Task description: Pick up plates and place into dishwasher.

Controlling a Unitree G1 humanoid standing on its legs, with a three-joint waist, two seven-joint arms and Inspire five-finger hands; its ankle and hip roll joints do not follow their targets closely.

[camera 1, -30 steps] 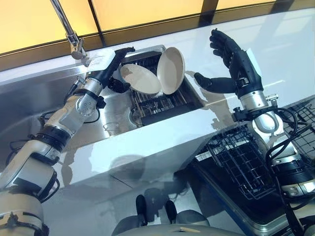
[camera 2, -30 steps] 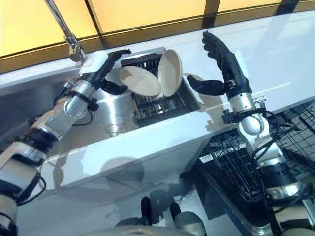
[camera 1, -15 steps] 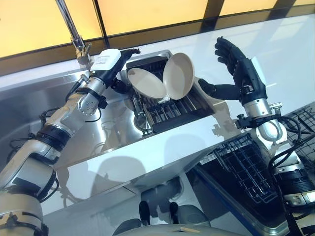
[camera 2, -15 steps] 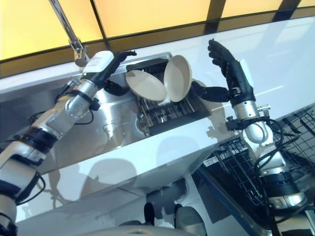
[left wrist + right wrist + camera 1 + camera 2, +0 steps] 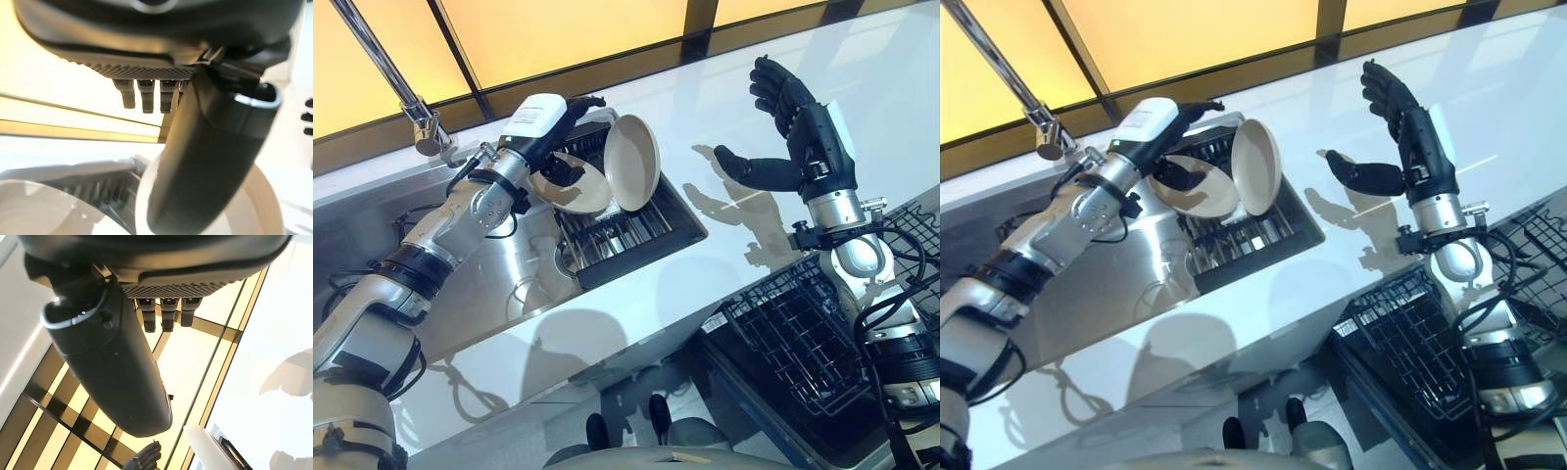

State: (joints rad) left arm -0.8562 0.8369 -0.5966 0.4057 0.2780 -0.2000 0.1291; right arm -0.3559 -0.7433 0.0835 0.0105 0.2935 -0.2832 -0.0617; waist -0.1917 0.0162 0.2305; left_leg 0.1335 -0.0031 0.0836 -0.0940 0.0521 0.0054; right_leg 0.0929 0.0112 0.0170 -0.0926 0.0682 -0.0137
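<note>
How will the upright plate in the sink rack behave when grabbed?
The upright plate looks rigid and glossy, so probably slippery and breakable. It stands on edge in the rack beside the tilted plate, so a nudge could tip it.

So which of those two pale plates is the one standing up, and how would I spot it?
Find the steel sink under the tall tap; a dark slatted rack sits in it. The round cream plate stands on edge there, on the robot's right of the tilted cream plate beside the left hand.
</note>
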